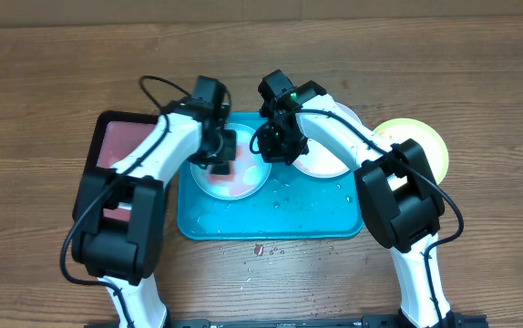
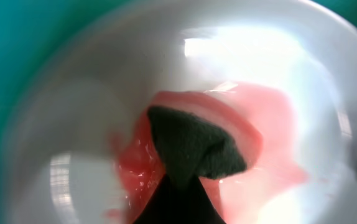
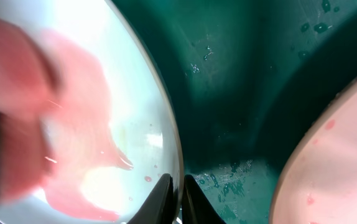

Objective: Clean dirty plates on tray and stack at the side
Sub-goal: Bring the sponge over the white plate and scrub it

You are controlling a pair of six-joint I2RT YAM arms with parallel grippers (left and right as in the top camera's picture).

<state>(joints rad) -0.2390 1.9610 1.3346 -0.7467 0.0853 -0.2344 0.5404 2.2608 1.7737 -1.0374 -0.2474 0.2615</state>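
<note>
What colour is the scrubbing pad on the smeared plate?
The pad is dark green; the left wrist view shows it best.

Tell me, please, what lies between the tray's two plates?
Bare, wet tray floor with droplets, in the right wrist view; the right gripper clamps the smeared plate.

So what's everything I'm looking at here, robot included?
Table: one, brown wood, under everything.
Tray: one, turquoise, centre of table, wet with droplets.
Smeared plate: one, pale with red sauce, left side of tray.
White plate: one, white, back right of tray.
Yellow-green plate: one, on table right of tray.
Black tray: one, black rim, pinkish liquid inside, left of tray.
Sponge: one, pinkish red with a dark green scouring side, on smeared plate's sauce.
Left arm, right arm: white with black joints, reaching over tray.
Left gripper: one, black, holding sponge.
Right gripper: one, black, pinching smeared plate's rim.
</note>
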